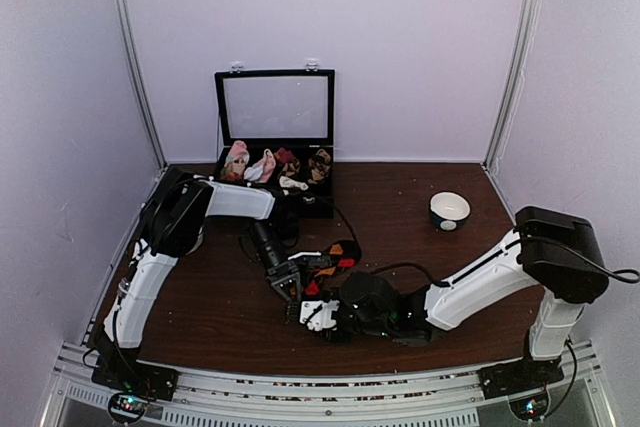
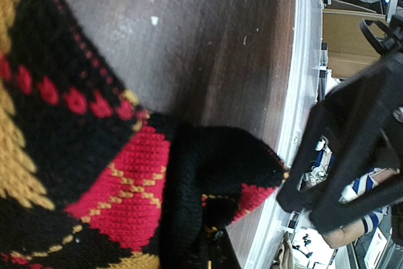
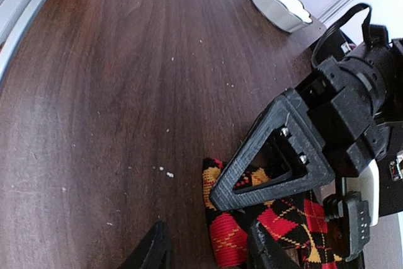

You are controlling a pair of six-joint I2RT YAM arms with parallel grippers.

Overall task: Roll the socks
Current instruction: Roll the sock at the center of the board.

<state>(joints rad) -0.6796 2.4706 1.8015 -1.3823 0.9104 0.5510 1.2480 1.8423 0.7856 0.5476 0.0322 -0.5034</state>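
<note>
The left gripper [image 1: 288, 282] is clamped on the sock [image 1: 335, 257] at mid-bench [image 1: 220, 332], apparently to anchor its folded end, while the right gripper [image 3: 208, 239], jaws half apart, straddles the sock's edge, probably placed to pinch it for rolling.

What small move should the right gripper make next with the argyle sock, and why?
Probably close the right gripper on the sock. Its fingers are apart with the sock's end between them, and the left gripper is shut on the same sock, so a second hold seems needed for rolling.
</note>
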